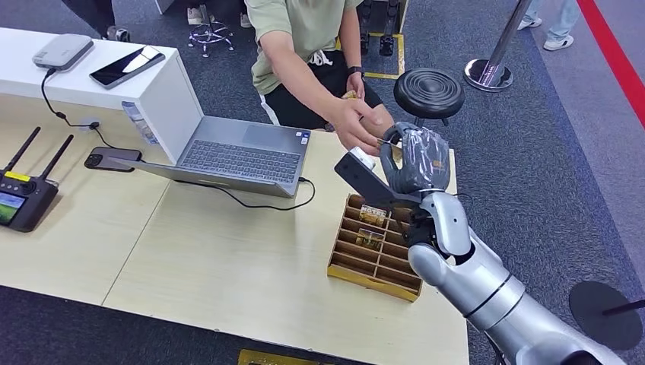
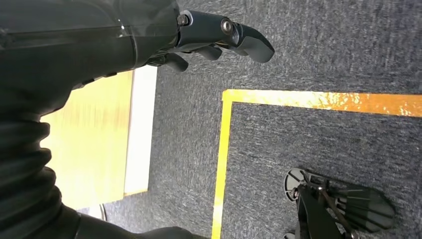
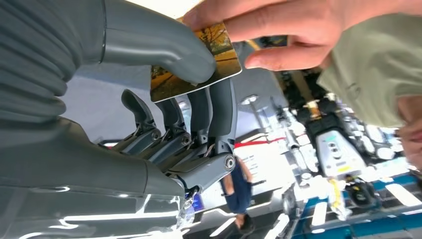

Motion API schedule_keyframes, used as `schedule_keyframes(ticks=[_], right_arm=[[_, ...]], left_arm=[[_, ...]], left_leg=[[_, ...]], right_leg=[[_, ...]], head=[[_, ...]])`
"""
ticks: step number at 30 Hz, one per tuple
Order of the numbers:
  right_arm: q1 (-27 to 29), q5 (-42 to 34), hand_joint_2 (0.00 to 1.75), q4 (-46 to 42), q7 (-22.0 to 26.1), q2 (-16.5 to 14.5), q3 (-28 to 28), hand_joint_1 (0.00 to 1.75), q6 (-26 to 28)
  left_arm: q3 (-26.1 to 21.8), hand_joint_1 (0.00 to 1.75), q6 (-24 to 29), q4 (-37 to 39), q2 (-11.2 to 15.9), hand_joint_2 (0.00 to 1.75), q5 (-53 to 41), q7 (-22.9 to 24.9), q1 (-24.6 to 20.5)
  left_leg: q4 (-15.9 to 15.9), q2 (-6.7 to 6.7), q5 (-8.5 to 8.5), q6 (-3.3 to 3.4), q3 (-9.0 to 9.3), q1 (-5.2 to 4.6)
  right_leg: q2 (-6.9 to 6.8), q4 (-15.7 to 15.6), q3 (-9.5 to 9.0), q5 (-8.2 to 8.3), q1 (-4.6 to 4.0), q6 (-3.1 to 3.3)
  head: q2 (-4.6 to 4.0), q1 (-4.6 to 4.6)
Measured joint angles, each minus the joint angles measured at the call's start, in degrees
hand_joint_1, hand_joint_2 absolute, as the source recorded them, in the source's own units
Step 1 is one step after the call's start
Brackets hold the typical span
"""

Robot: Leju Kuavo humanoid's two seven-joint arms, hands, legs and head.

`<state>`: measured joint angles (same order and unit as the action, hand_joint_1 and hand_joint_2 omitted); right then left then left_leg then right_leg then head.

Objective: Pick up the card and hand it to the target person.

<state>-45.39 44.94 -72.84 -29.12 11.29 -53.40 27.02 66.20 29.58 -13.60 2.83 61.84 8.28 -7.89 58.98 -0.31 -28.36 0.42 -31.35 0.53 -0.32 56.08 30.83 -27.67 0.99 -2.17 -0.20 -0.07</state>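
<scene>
In the head view the right hand (image 1: 414, 160) is hiding nearly all of the card (image 1: 392, 142), leaving just a thin edge showing beside the person's hand (image 1: 357, 122); the person's head is cut off by the frame. The right wrist view is showing the card (image 3: 199, 62) plainly: the grey thumb (image 3: 164, 47) is pressing it against the dark fingers (image 3: 221, 107), so the right hand (image 3: 169, 99) is gripping it, while the person's hand (image 3: 288, 30) is pinching its far corner. The card is being held up beyond the wooden slotted tray (image 1: 373, 247), above the table (image 1: 228, 258) edge. The left hand (image 2: 209, 37) is hanging over grey carpet, fingers loosely extended and holding nothing.
</scene>
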Motion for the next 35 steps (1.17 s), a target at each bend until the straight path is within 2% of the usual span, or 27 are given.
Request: schedule_keyframes(ticks=[7,11,23,27,31,35], right_arm=[[-2.25,-0.55,1.75,7.35,-0.25,-1.41,0.00,1.43,-0.15],[-2.29,-0.57,1.75,8.91,-0.68,-1.66,-0.01,0.00,-0.37],[-2.30,-0.57,1.75,10.31,-1.68,-1.65,-0.02,0.00,-0.64],[-2.30,-0.59,1.75,10.59,-1.74,-1.65,-0.02,0.00,-0.64],[-2.29,-1.16,1.75,10.75,-1.60,-1.65,0.00,0.00,-0.28],[-1.73,-6.64,1.75,10.60,1.12,-1.65,0.39,0.00,2.09]], left_arm=[[1.44,0.00,-0.20,0.00,-0.03,1.75,-0.07,0.30,-0.26],[2.09,0.00,-0.38,0.00,-0.03,1.75,-0.20,-0.16,-0.34],[3.09,0.00,0.23,0.00,-0.03,1.75,0.02,-0.95,-0.63],[3.11,0.00,0.23,0.00,-0.03,0.00,0.12,-0.74,-0.61],[3.11,0.00,0.23,0.00,-0.03,0.00,0.21,-0.72,-0.58],[3.11,0.00,0.25,0.00,-0.03,0.00,0.94,-0.88,-0.54]], left_leg=[[0.01,-0.01,0.00,0.00,-0.01,0.00],[0.01,-0.01,0.00,0.00,-0.02,0.00],[0.01,0.00,0.01,0.00,0.01,0.00],[0.01,0.00,0.01,0.00,0.01,0.00],[0.01,0.00,0.01,0.00,0.01,0.00],[0.01,0.00,0.01,0.00,0.02,0.00]], right_leg=[[-0.01,0.00,0.01,0.00,0.00,0.00],[-0.01,-0.01,0.02,0.00,0.00,0.00],[0.00,-0.01,0.02,0.02,0.00,-0.01],[0.01,-0.01,0.02,0.02,0.00,-0.01],[0.01,-0.01,0.02,0.02,0.00,-0.01],[0.01,-0.01,0.01,0.02,0.00,-0.01]], head=[[0.00,-0.02],[0.00,-0.01],[0.00,-0.02],[0.00,-0.02],[0.00,0.00],[0.00,-0.01]])
